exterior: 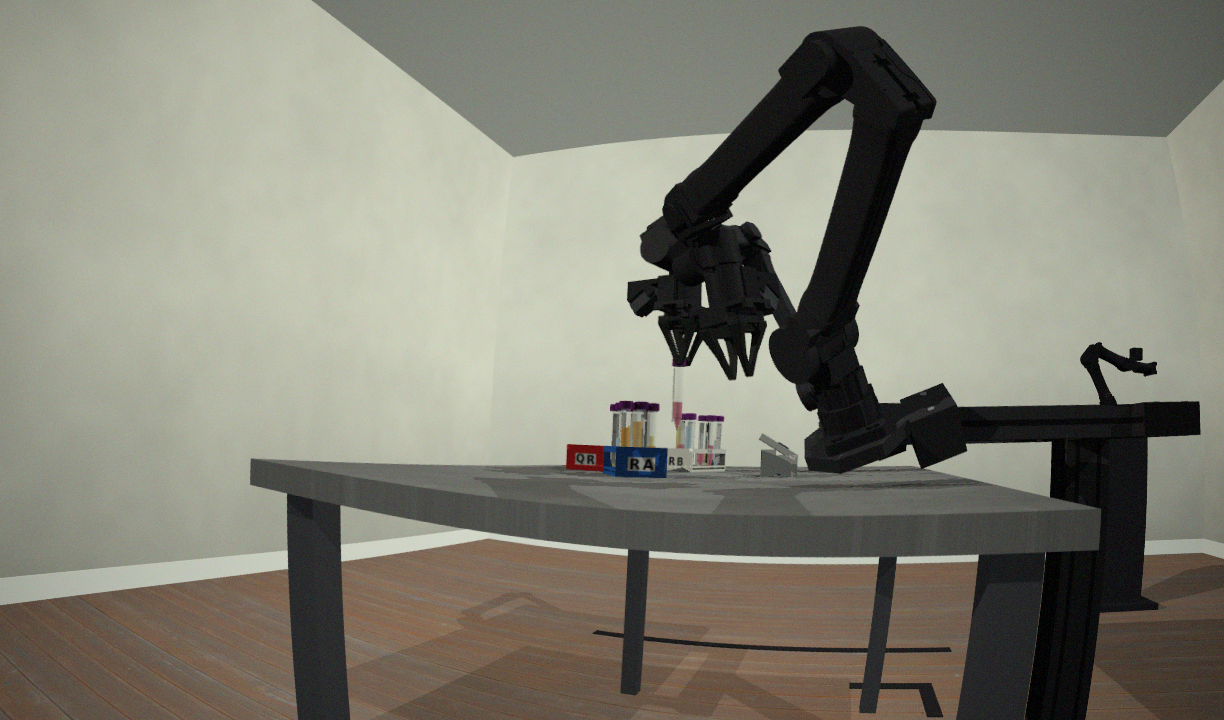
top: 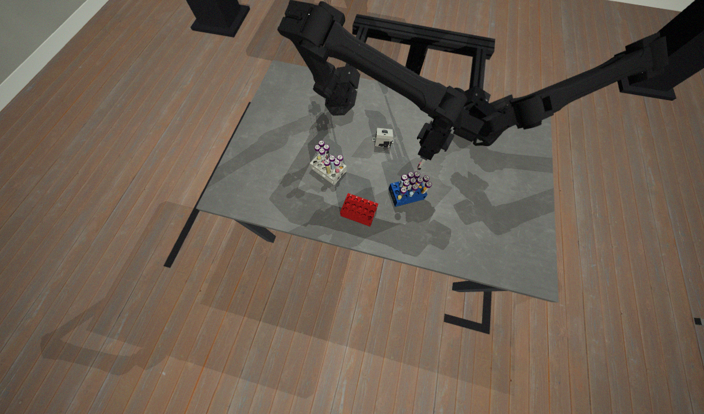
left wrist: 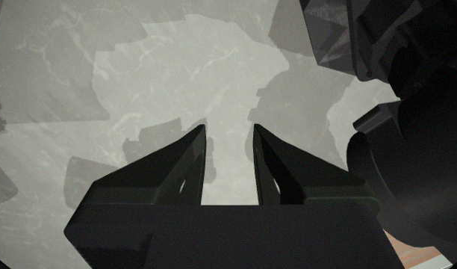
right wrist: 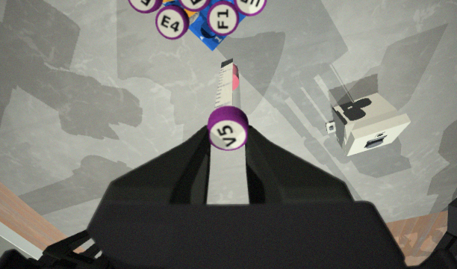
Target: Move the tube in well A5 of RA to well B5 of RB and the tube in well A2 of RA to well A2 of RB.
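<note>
My right gripper (right wrist: 228,134) (exterior: 679,356) (top: 425,153) is shut on a purple-capped tube marked V5 (right wrist: 228,127) (exterior: 677,398) (top: 420,164). It holds the tube upright in the air, clear of the blue rack RA (top: 397,195) (exterior: 641,463) (right wrist: 201,33), which stands a little beyond it with several tubes. The white rack RB (top: 333,177) (exterior: 679,462) stands further along the table with several tubes. My left gripper (left wrist: 229,133) (exterior: 740,367) is partly open and empty. It hangs over bare table close beside the right gripper.
A red rack QR (top: 358,208) (exterior: 584,457) with empty wells stands nearer the table edge than the other two racks. The small white DONE box (top: 383,138) (right wrist: 367,127) (exterior: 777,458) sits behind them on the grey table (top: 498,246).
</note>
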Controlling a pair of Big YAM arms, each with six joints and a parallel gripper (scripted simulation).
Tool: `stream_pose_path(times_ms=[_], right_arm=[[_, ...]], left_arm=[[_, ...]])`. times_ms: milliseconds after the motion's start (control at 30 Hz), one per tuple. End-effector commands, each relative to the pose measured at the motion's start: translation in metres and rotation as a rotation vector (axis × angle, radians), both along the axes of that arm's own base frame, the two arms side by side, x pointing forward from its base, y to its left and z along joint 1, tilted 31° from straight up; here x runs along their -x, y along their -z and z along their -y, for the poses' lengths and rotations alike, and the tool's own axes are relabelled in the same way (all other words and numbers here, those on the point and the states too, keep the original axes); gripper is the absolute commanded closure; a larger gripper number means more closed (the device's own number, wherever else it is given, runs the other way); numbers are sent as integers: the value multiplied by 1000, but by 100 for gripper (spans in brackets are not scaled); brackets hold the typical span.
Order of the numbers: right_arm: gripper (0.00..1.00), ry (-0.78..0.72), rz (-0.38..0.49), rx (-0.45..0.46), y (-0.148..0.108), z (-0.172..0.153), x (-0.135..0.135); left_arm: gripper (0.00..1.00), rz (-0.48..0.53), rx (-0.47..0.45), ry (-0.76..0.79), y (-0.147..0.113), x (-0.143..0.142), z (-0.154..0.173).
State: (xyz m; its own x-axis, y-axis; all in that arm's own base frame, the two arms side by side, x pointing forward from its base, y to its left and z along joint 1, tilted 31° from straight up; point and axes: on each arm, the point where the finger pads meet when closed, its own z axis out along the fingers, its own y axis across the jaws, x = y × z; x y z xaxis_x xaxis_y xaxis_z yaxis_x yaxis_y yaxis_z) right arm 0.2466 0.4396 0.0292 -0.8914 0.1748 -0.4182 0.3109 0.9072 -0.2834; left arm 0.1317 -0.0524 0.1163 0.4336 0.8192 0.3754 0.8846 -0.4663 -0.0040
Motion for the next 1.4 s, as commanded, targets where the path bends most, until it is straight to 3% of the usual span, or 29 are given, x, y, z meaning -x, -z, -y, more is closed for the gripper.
stream_pose_path(times_ms=[0,667,733,767,833,1200,1367], right_arm=[[100,20,8,-16,-1,4,2],[100,14,5,-5,-37,50,-28],[100,14,5,-5,-37,50,-28],[100,14,-11,27,-22,55,-28],[100,14,6,-6,-42,57,-32],[100,14,7,-7,-60,84,-49],[100,14,-10,25,-50,93,-53]], left_arm=[[70,18,20,0,-9,-6,6],[70,18,20,0,-9,-6,6],[70,18,20,0,-9,-6,6],[70,18,20,0,-9,-6,6],[70,18,20,0,-9,-6,6],[70,18,20,0,-9,-6,6],[70,18,20,0,-9,-6,6]])
